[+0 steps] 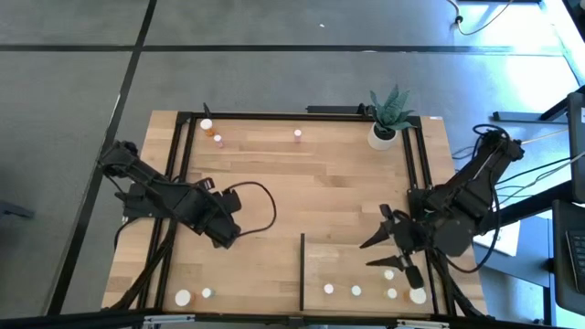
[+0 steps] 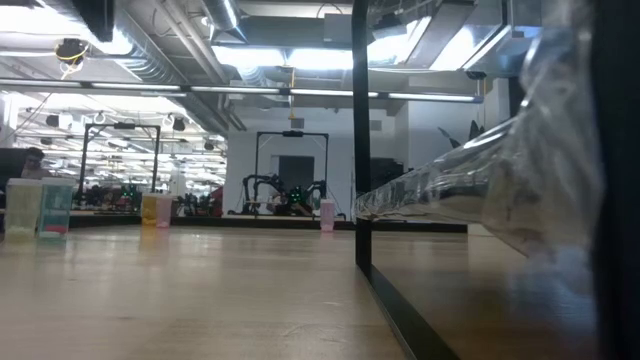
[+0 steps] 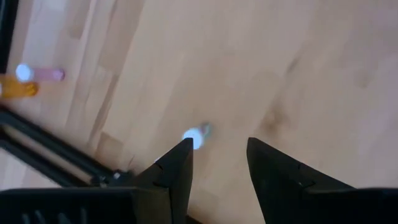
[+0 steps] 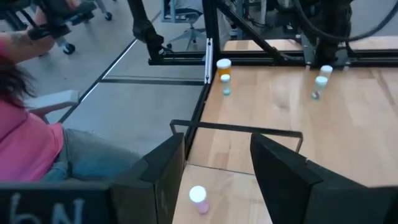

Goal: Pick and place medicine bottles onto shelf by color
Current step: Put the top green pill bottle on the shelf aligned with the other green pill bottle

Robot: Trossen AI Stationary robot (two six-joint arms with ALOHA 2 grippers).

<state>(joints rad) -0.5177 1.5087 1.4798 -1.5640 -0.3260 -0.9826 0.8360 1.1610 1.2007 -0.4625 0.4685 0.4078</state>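
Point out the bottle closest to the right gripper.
It is the small white-capped bottle on the shelf, directly beside the right gripper; the shelf's other bottles sit nearer the table's front edge.

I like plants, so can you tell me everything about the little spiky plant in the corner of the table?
The plant has stiff, pointed green leaves fanning upward and outward like a star. It grows from a small round white pot that stands upright on the wooden table, at the far right corner, right beside the black frame bars. Nothing else touches it. No bottle is close to it, and both grippers are well away from it.
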